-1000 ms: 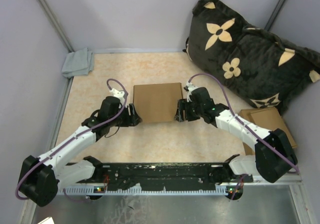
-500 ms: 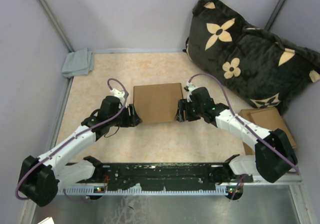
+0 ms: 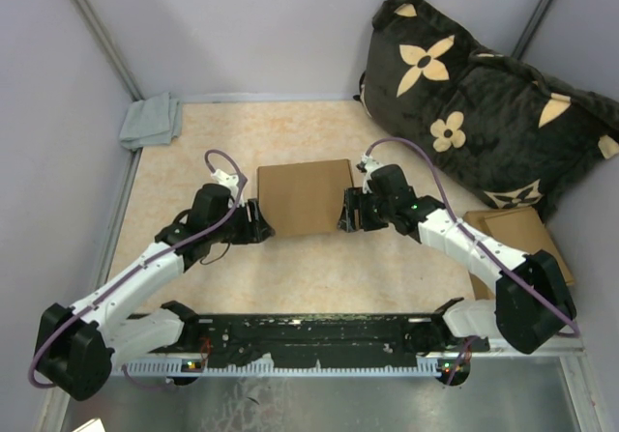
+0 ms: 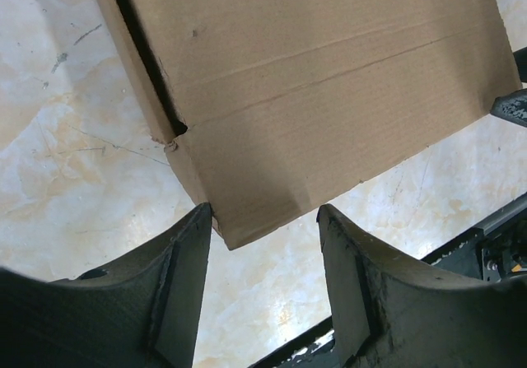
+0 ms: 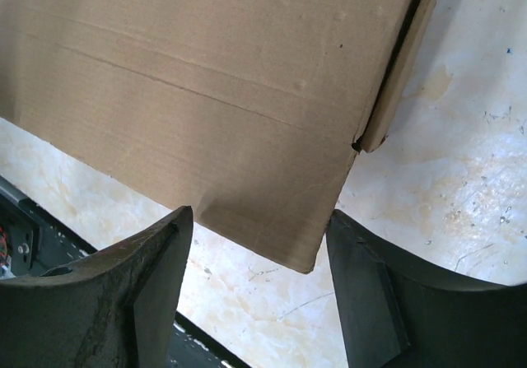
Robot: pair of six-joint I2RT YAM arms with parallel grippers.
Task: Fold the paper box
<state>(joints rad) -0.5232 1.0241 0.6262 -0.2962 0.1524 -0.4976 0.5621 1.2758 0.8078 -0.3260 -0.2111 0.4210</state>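
Paper box (image 3: 305, 197), apparently closed, sits mid-table (image 3: 319, 273). Left gripper (image 3: 258, 222) and right gripper (image 3: 345, 216), jaws spread, straddle its near corners. Likely step: seating the lid. Next: even inward pressure.

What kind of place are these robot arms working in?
Most likely a walled-off robot test cell: plain grey partition walls around a marbled tabletop, plus stray props, a flowered black cushion and a grey cloth.
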